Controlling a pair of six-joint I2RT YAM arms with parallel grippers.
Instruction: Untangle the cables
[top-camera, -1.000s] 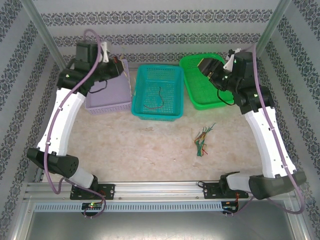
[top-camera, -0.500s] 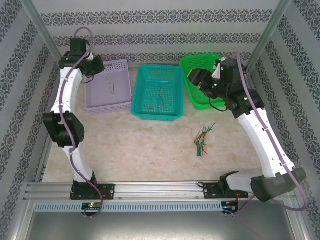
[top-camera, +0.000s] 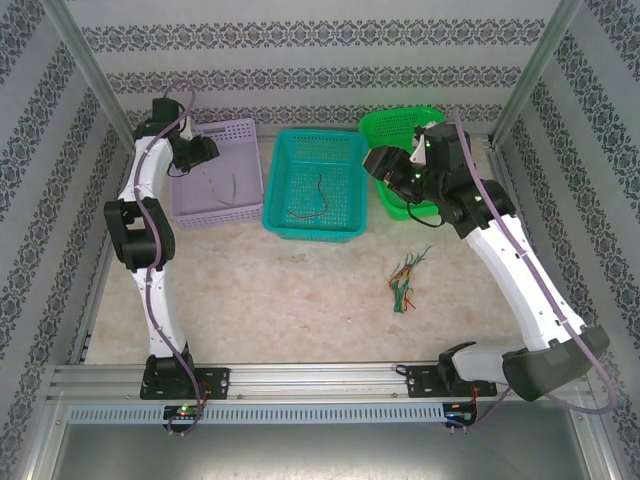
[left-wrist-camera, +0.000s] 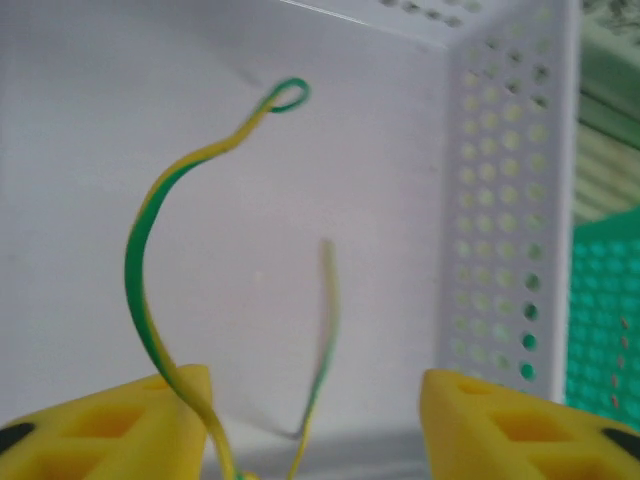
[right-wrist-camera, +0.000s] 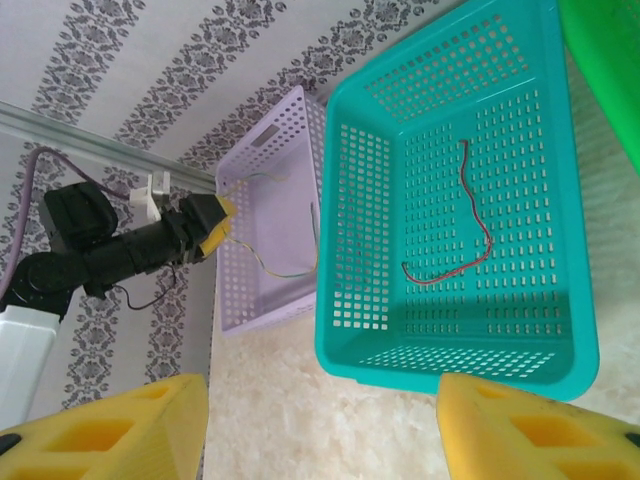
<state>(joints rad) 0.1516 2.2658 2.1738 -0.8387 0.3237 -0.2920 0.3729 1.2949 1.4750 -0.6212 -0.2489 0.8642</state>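
Left arm (top-camera: 135, 220) has come down over the lilac basket — cables (top-camera: 404, 275) on speckled table (top-camera: 280, 290), damask-striped walls (top-camera: 300, 40).

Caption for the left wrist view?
Open left gripper above a thin green-and-yellow wire in a perforated lilac plastic basket.

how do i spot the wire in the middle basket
Three baskets line the far side of the table: lavender basket, teal basket, green basket. On the floor of the teal one, in the middle, lies a single thin red wire, bent like a hook. Its neighbours differ: a yellow-green wire in the lavender basket, a mixed bundle on the bare table.
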